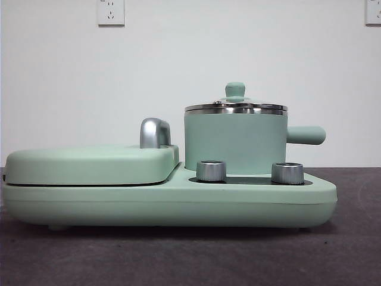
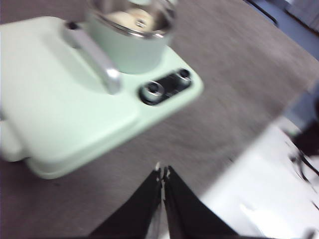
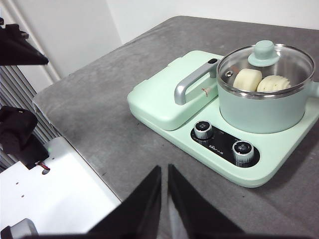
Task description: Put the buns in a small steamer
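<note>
You have two buns, the smooth bun (image 3: pixel 247 78) and the ribbed bun (image 3: pixel 272 83), both under one glass lid (image 3: pixel 266 59) in one small steamer (image 1: pixel 235 140). You can count one griddle lid (image 1: pixel 89 164) with one chrome handle (image 1: pixel 155 132), two steel knobs, the first knob (image 1: pixel 211 170) and the second knob (image 1: pixel 287 173), and two wall sockets, one socket (image 1: pixel 111 12) and another socket (image 1: pixel 373 12).

- In the front view, the steamer (image 1: pixel 235 140) wall hides both buns.
- The left wrist view is blurred; its edge crops the steamer (image 2: pixel 130 37).
- The right wrist view's edge cuts the steamer handle (image 3: pixel 314 88).
</note>
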Controlling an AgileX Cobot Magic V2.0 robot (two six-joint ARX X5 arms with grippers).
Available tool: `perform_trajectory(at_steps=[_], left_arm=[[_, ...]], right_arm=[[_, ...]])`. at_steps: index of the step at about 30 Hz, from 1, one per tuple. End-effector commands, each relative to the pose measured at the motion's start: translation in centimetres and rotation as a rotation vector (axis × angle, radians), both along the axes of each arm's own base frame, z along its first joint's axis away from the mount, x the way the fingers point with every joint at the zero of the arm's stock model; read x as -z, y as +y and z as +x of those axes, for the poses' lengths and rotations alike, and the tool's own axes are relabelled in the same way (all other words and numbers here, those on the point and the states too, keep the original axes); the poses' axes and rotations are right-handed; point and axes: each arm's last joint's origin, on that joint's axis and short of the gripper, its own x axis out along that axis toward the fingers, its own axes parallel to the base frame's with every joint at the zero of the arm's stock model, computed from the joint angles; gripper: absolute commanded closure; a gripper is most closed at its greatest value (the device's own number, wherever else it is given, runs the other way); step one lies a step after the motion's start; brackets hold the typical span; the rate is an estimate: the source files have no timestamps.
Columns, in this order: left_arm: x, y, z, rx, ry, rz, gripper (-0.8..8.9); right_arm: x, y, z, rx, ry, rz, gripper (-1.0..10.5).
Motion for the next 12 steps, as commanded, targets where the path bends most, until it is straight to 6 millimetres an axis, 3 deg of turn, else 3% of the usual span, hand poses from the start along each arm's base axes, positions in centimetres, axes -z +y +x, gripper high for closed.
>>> perform_trajectory(at_steps=[1, 7, 12], left_arm=[[0.9, 0.6, 0.3, -0.116, -0.039, -0.019, 8.02], [5.4, 2.0, 1.5, -0.380, -0.328, -0.005, 8.02], [10.0, 2.6, 3.3, -0.492, -0.484, 0.066, 8.02]], right_arm=[[-0.3, -0.1, -0.1, -0.009, -0.017, 0.009, 9.3], [-0.3, 0.0, -0.1, -0.009, -0.016, 0.009, 9.3], [-0.3, 0.0, -0.1, -0.009, -0.016, 0.009, 9.3]])
